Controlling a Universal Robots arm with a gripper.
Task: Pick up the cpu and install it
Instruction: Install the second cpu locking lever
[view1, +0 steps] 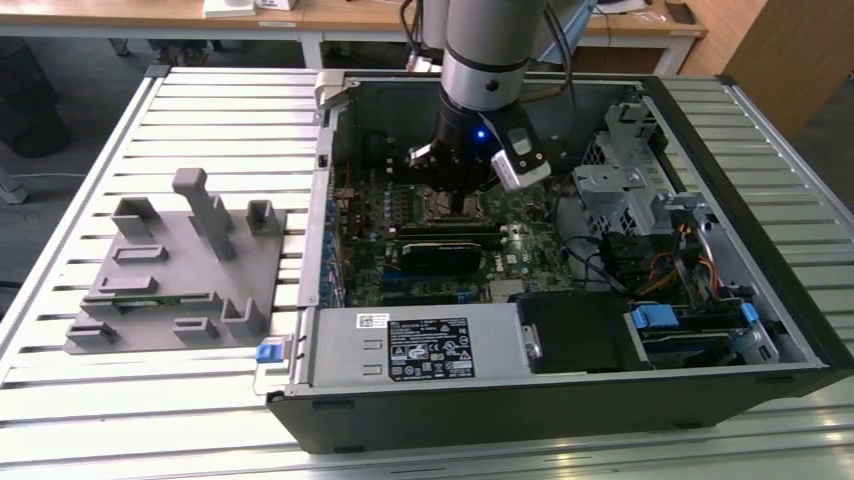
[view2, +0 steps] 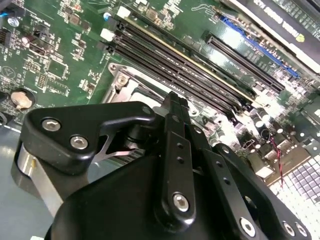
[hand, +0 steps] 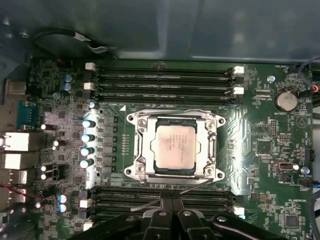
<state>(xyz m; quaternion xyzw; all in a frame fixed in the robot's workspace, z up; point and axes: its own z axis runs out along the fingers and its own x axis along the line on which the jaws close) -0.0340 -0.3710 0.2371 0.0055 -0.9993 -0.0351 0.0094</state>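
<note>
The cpu (hand: 174, 145) is a small silvery square that lies flat inside the metal socket frame (hand: 137, 122) on the green motherboard (hand: 260, 140). In the first wrist view my gripper (hand: 172, 202) hovers just off one side of the socket, its two black fingers pressed together with nothing between them. In the exterior view the gripper (view1: 461, 208) hangs inside the open computer case (view1: 561, 400), right above the socket area. The second wrist view has the shut gripper (view2: 175, 100) covering most of the socket, with one corner of the frame (view2: 122, 82) showing.
Memory slots (hand: 160, 75) run along both sides of the socket. A black card (view1: 447, 250), the power supply (view1: 414, 345) and a drive cage (view1: 641, 190) crowd the case. A grey plastic fixture with upright posts (view1: 174, 270) stands on the slatted table at the exterior view's left.
</note>
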